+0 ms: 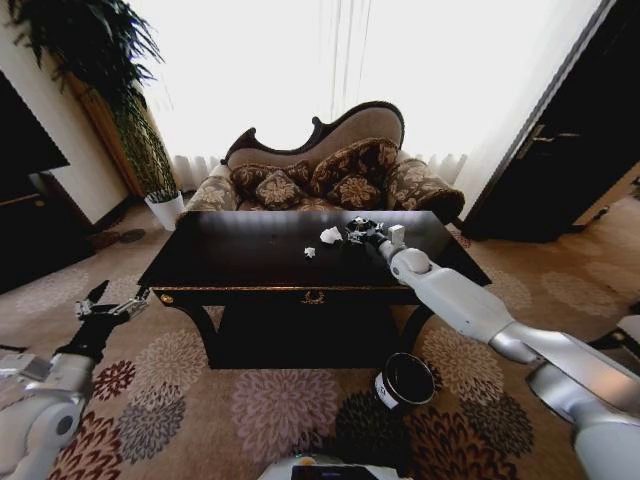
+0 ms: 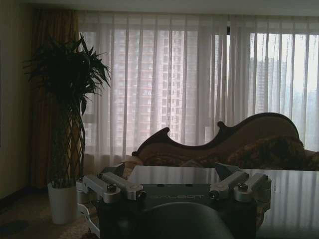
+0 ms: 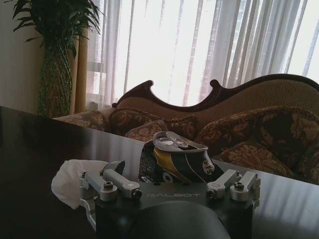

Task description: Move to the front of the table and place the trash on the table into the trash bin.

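Toward the far right of the dark worktop [image 1: 250, 262] lies the trash: a crushed dark can [image 3: 180, 160] with yellow markings, sitting between the open fingers of the right end effector [image 3: 177, 186], and a crumpled white paper lump [image 3: 70, 178] just beside it. From the head camera the same cluster shows as white lumps [image 1: 331, 236] and a dark shiny piece [image 1: 360, 229] near the worktop's back edge, with a smaller white scrap [image 1: 310, 252] a little nearer the robot.

The step in hand looks like grasping the can. To do it well, the fingers should straddle the can's body evenly before closing, since a dented can may tip or skid on the glossy surface if one finger meets it first. Closing should be gentle enough not to squirt it out sideways into the paper. Whether the fingers already touch the can cannot be told.

The right arm reaches long and nearly straight across the worktop, its right end effector [image 1: 372, 238] spread wide and holding nothing yet. The left end effector [image 1: 108, 306] hangs low off the worktop's left front corner, fingers apart and empty. The trash bin [image 1: 405, 381] stands on the carpet below the front right of the worktop, under the outstretched arm.
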You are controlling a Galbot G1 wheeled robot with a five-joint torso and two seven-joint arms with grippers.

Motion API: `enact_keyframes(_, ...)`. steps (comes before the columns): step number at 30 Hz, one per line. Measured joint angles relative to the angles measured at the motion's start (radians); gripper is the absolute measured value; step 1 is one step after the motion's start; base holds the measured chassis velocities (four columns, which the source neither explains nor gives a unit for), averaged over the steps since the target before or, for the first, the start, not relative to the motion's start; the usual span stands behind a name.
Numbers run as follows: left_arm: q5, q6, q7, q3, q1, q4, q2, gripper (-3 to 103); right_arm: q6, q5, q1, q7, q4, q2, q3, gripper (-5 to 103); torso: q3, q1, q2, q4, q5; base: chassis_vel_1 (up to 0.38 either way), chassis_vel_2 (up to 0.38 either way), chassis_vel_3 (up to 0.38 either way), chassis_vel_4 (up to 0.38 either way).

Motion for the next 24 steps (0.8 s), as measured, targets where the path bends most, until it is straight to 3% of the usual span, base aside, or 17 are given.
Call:
enact_keyframes(4,0.000,0.000,0.000,0.000,0.000,0.000,0.000,100,0.003,-0.001,-0.007,0.001,0.003,0.001,0.001,86,0.000,0.000,0.000,0.0000,0.0000,0.000,0.000,0.000,0.000)
enact_keyframes(8,0.000,0.000,0.000,0.000,0.000,0.000,0.000,100,0.004,-0.001,-0.021,0.002,0.019,-0.004,0.009,64,0.000,0.000,0.000,0.0000,0.0000,0.000,0.000,0.000,0.000)
enact_keyframes(10,0.000,0.000,0.000,0.000,0.000,0.000,0.000,100,0.004,-0.001,-0.023,0.003,0.023,-0.005,0.011,64,0.000,0.000,0.000,-0.0001,0.0000,0.000,0.000,0.000,0.000)
enact_keyframes(14,0.000,0.000,0.000,0.000,0.000,0.000,0.000,100,0.005,-0.001,-0.036,0.005,0.041,-0.012,0.020,42,0.000,0.000,0.000,-0.0001,0.0000,0.000,0.000,0.000,0.000)
enact_keyframes(16,0.000,0.000,0.000,0.000,0.000,0.000,0.000,100,0.005,-0.001,-0.039,0.006,0.045,-0.013,0.022,42,0.000,0.000,0.000,-0.0001,0.0000,0.000,0.000,0.000,0.000)
enact_keyframes(19,0.000,0.000,0.000,0.000,0.000,0.000,0.000,100,0.004,-0.001,-0.060,0.018,0.077,-0.021,0.037,25,0.000,0.000,0.000,0.0000,0.0000,0.000,0.000,0.000,0.000)
enact_keyframes(20,0.000,0.000,0.000,0.000,0.000,0.000,0.000,100,0.004,-0.001,-0.060,0.018,0.077,-0.021,0.037,25,0.000,0.000,0.000,0.0000,0.0000,0.000,0.000,0.000,0.000)
enact_keyframes(22,0.000,0.000,0.000,0.000,0.000,0.000,0.000,100,-0.003,0.003,-0.080,0.027,0.111,-0.031,0.053,15,0.000,0.000,0.000,0.0000,0.0001,0.000,0.000,0.000,0.000)
enact_keyframes(24,0.000,0.000,0.000,0.000,0.000,0.000,0.000,100,-0.005,0.004,-0.085,0.030,0.119,-0.034,0.058,15,0.000,0.000,0.000,0.0000,0.0000,0.000,0.000,0.000,0.000)
